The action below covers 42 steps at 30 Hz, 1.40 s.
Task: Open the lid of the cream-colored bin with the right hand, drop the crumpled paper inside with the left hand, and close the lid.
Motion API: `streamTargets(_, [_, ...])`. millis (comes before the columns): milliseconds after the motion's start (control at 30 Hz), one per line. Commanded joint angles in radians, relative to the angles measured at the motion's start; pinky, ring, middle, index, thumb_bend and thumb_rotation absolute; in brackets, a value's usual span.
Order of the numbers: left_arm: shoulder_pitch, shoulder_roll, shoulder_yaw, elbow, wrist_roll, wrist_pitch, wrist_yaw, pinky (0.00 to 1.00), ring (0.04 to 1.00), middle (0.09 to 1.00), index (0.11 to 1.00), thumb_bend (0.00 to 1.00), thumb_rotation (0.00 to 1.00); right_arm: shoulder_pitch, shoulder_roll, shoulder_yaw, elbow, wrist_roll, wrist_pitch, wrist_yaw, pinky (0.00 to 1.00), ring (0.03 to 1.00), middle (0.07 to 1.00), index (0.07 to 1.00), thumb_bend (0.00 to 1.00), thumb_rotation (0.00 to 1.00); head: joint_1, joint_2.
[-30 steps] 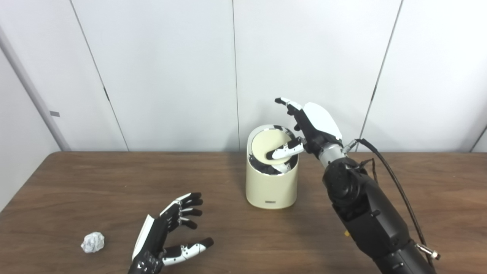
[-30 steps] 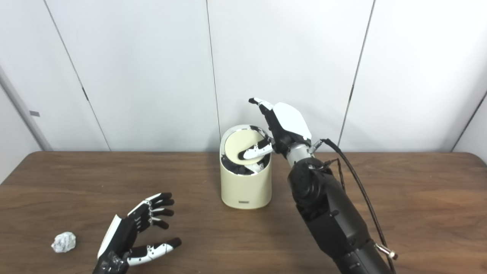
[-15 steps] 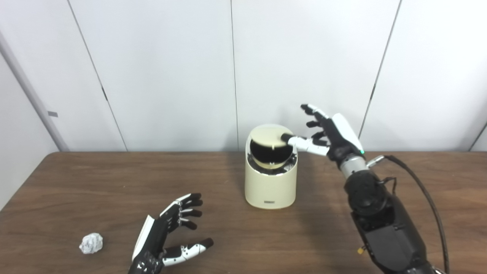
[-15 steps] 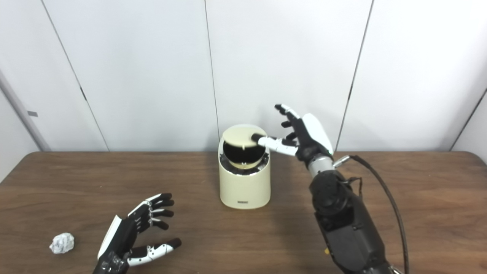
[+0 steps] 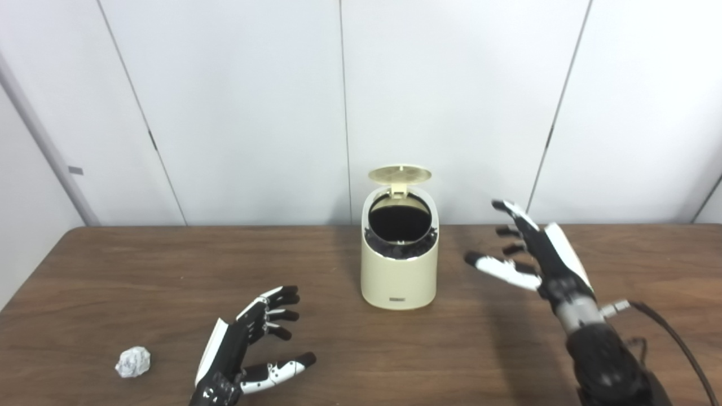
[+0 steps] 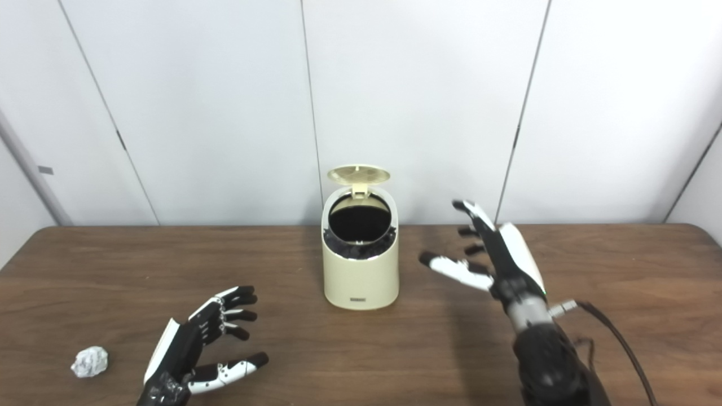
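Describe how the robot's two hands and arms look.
Both the left hand and right hand have black fingers with white segments and a white plate on the back. The right forearm is black with a silver wrist, and a black cable runs from it.

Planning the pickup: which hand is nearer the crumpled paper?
Left. The left hand rests open just right of the crumpled paper; the right hand hovers far across, beyond the bin.

Matt wood-grain table (image 5: pixel 141 270), smooth cream plastic bin (image 5: pixel 399 276), rough crumpled paper (image 5: pixel 133 361), glossy black-and-white hands
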Motion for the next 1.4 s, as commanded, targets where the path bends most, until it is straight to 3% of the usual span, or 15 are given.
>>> streamTargets(0, [-0.030,0.010,0.006,-0.032,-0.007,-0.022,0.005,0.59,0.725,0.800,0.823,0.69,0.00,0.006,-0.015,-0.003,-0.058,0.040,-0.090,0.012,0.64,0.798,0.892,0.918,0.78,0.60,0.000,0.001])
streamTargets(167, [-0.035,0.007,0.007,-0.033,-0.012,-0.019,0.005,0.58,0.725,0.800,0.823,0.70,0.00,0.100,-0.006,-0.007,-0.087,0.086,-0.166,0.014,0.68,0.810,0.927,0.921,0.80,0.45,0.012,0.001])
streamTargets(400, [-0.040,0.003,0.004,-0.025,-0.007,-0.029,0.008,0.58,0.724,0.799,0.822,0.70,0.00,0.152,-0.010,-0.004,-0.093,0.080,-0.189,0.023,0.69,0.829,0.951,0.928,0.81,0.37,0.041,-0.005])
streamTargets(467, [-0.038,-0.002,0.001,-0.026,-0.004,-0.027,0.010,0.58,0.725,0.799,0.824,0.70,0.00,0.159,-0.012,-0.005,-0.093,0.082,-0.197,0.026,0.68,0.823,0.945,0.929,0.80,0.35,0.077,-0.010])
streamTargets(633, [-0.039,-0.029,-0.019,-0.024,0.044,-0.038,0.031,0.56,0.705,0.789,0.820,0.70,0.01,0.177,-0.033,-0.018,-0.083,0.091,-0.224,0.036,0.71,0.840,0.956,0.932,0.80,0.27,0.272,-0.040])
streamTargets(767, [-0.041,-0.066,-0.036,-0.017,0.068,-0.027,0.047,0.56,0.700,0.789,0.817,0.73,0.03,0.184,-0.058,-0.034,-0.079,0.115,-0.222,0.053,0.72,0.861,0.968,0.951,0.76,0.19,0.376,-0.068])
streamTargets(967, [-0.042,-0.097,-0.048,-0.017,0.134,-0.026,0.082,0.56,0.710,0.792,0.818,0.73,0.04,0.184,-0.061,-0.049,-0.114,0.128,-0.156,0.072,0.71,0.861,0.978,0.948,0.74,0.18,0.497,-0.114])
streamTargets(1067, [-0.036,-0.099,-0.044,-0.051,0.207,0.000,0.106,0.54,0.698,0.781,0.806,0.73,0.04,0.176,-0.072,-0.042,-0.098,0.090,-0.174,0.062,0.64,0.828,0.943,0.931,0.79,0.35,0.528,-0.124])
streamTargets(1167, [-0.031,-0.068,-0.023,-0.138,0.290,0.060,0.107,0.51,0.673,0.768,0.788,0.73,0.02,0.169,-0.076,-0.046,-0.086,0.088,-0.192,0.061,0.59,0.821,0.932,0.924,0.83,0.46,0.543,-0.128])
streamTargets(1367, [-0.021,0.053,0.029,-0.375,0.512,0.283,-0.007,0.58,0.681,0.725,0.754,0.74,0.04,0.163,-0.083,-0.049,-0.066,0.086,-0.207,0.065,0.55,0.801,0.923,0.917,0.85,0.49,0.565,-0.135])
